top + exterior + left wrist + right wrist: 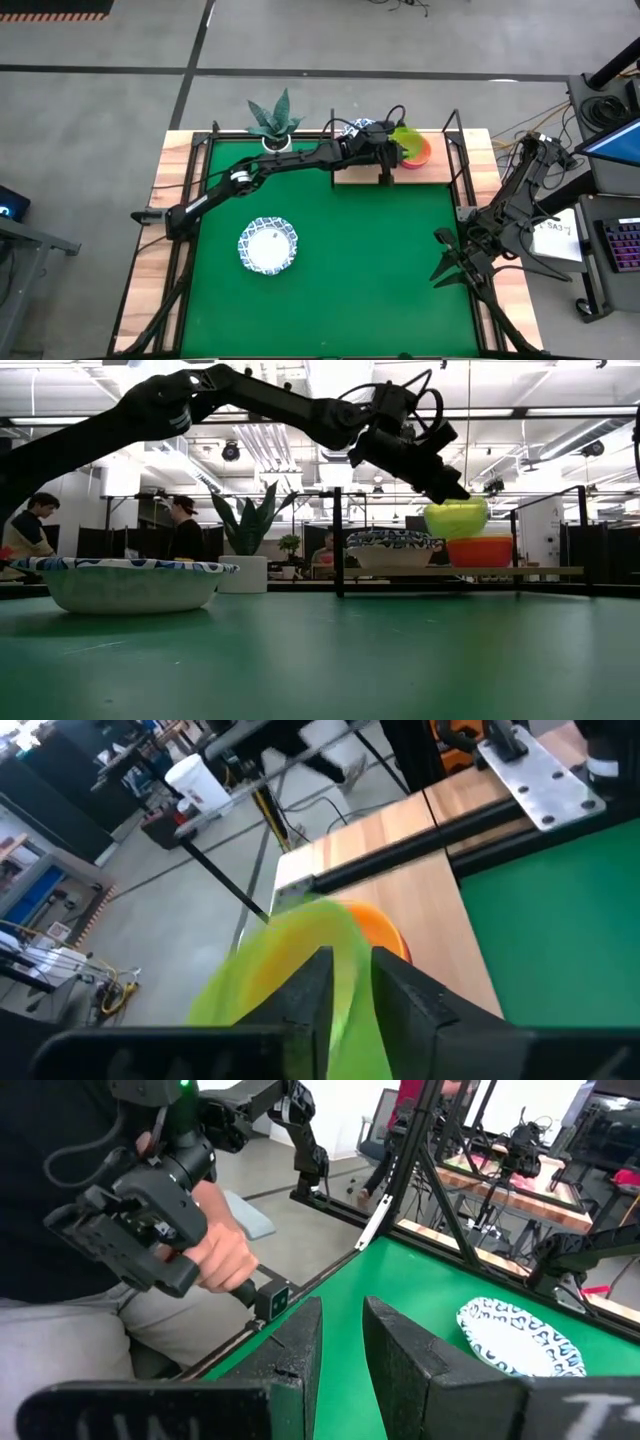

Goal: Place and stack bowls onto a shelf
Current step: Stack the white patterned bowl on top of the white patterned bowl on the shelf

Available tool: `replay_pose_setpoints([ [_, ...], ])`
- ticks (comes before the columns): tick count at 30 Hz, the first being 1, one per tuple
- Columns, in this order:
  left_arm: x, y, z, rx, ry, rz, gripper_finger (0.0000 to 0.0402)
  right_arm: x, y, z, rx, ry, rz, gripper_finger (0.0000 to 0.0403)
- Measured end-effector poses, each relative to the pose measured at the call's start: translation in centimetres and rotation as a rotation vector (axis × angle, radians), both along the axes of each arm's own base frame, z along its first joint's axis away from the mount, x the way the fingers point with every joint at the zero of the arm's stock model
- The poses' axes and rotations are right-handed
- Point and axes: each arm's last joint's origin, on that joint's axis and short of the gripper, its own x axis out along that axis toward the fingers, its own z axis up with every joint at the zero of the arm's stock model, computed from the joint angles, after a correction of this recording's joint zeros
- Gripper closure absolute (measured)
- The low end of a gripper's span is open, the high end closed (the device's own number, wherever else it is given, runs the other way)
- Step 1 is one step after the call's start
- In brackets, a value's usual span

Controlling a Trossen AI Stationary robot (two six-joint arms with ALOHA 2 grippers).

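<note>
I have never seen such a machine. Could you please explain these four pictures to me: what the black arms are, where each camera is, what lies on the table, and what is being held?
It is a robot with two dark arms at a table. One camera looks down from above, one looks level across the table, and one sits on each wrist. The left gripper reaches over the shelf, a wooden board at the far edge of the green mat. Its fingers pinch the rim of a yellow-green bowl, just above a red bowl. A blue-patterned bowl sits beside them on the shelf, another on the mat. A potted plant stands near the shelf. The right gripper waits at the mat's right edge, holding nothing. Its wrist camera shows a person's hand on a control device.
</note>
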Motion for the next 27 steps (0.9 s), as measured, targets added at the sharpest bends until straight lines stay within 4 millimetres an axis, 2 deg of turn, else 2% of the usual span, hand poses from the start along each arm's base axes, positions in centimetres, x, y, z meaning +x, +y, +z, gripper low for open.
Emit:
replay_pose_setpoints([
  [12, -0.1, 0.1, 0.2, -0.005, -0.004, 0.022, 0.0297, 0.0, 0.0, 0.0, 0.006, 0.004, -0.002, 0.0337],
  [20, -1.4, -0.5, 3.6, 0.000, 0.019, 0.056, 0.0287, 0.0, 0.0, 0.0, 0.006, 0.004, -0.002, 0.0337],
  [27, -4.2, -2.4, 6.8, -0.174, 0.155, 0.099, 0.0287, 0.0, 0.0, 0.0, 0.005, 0.003, -0.020, 0.0337],
])
